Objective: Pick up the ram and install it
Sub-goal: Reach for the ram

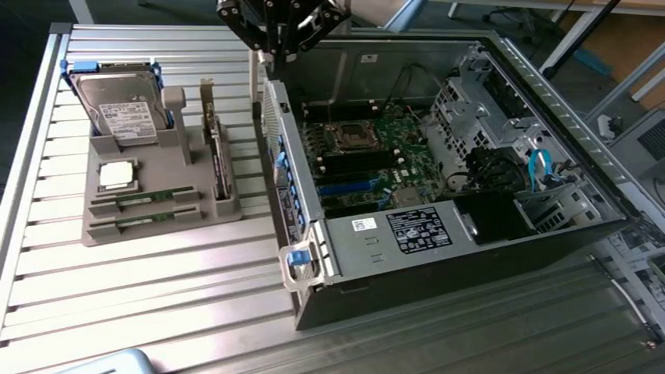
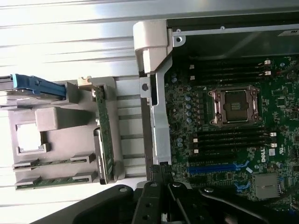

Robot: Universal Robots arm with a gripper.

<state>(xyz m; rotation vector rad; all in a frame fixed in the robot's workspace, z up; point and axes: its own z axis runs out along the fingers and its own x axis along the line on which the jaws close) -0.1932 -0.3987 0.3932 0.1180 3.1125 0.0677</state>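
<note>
1. Your gripper (image 1: 279, 45) hangs at the top of the exterior view, over the far end of the computer case (image 1: 437, 265), above the case wall that faces the grey holder (image 1: 156, 234).
2. You can tell from the wrist view that the gripper is clenched on nothing.
3. The first ram stick (image 1: 142, 199) sits on edge in a slot of the grey holder, at the holder's near end in the exterior view.
4. The second ram stick (image 1: 142, 220) sits in the next slot, parallel to the first and just beside it.
5. Both sticks are well apart from your gripper, and neither one is touched.
6. The silver CPU chip (image 1: 117, 175) lies in its recess just beyond the first ram stick.
7. The hard drive (image 1: 120, 109) leans in its blue-edged cradle at the holder's far end.
8. The expansion card (image 1: 218, 167) stands on edge along the holder's side nearest the case, on the exterior view's right of the ram slots.
9. The case lies open on the slatted metal table (image 1: 156, 312), so you look down on the motherboard (image 1: 390, 152).
10. The CPU socket (image 2: 233, 105) sits between two banks of long black memory slots (image 2: 231, 139) in the wrist view.
11. With both sticks seated in the holder, the install is not yet done.
</note>
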